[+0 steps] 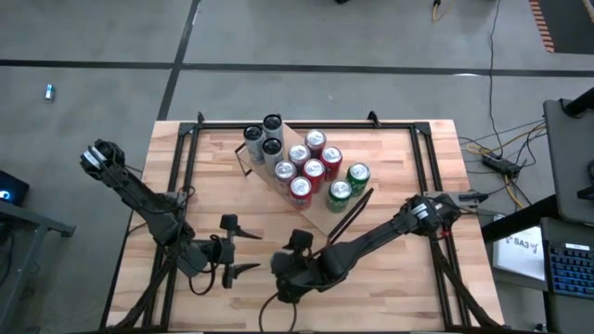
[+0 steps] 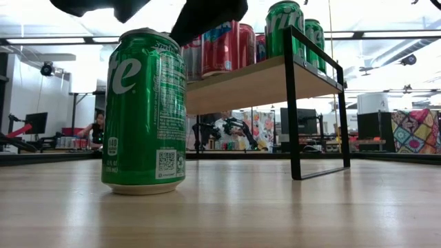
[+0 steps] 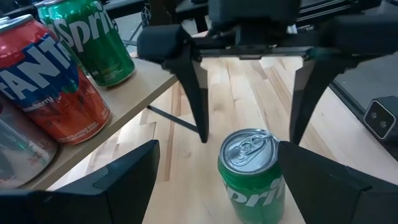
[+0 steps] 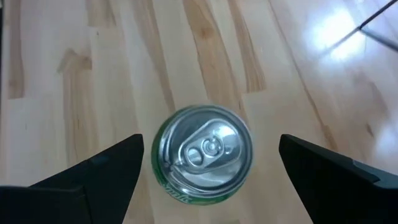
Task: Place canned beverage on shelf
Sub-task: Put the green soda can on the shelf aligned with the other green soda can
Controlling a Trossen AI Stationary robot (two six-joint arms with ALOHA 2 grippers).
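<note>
On shelf (image 1: 345, 215): eleven cans (image 1: 314, 171)

Green can between two open tools

The can (image 3: 252, 177) stands upright on the counter (image 3: 249, 93), in front of the left tool's (image 3: 214, 180) fingers; the right tool (image 3: 249, 134) hangs above it, beside the shelf (image 3: 134, 87).

Two matte-black jointed arms (image 1: 148, 204) with tapered, wedge-shaped black fingers (image 3: 186, 68).

Shelf (image 1: 320, 215) sits diagonally mid-table (image 1: 408, 167), nearer the far edge, cans (image 1: 314, 170) clustered on top. One can (image 2: 143, 114) stands alone on the table near the front edge, upright. Right gripper (image 4: 208, 165) directly above it, left gripper (image 3: 214, 165) just beside, both spread wide.
</note>
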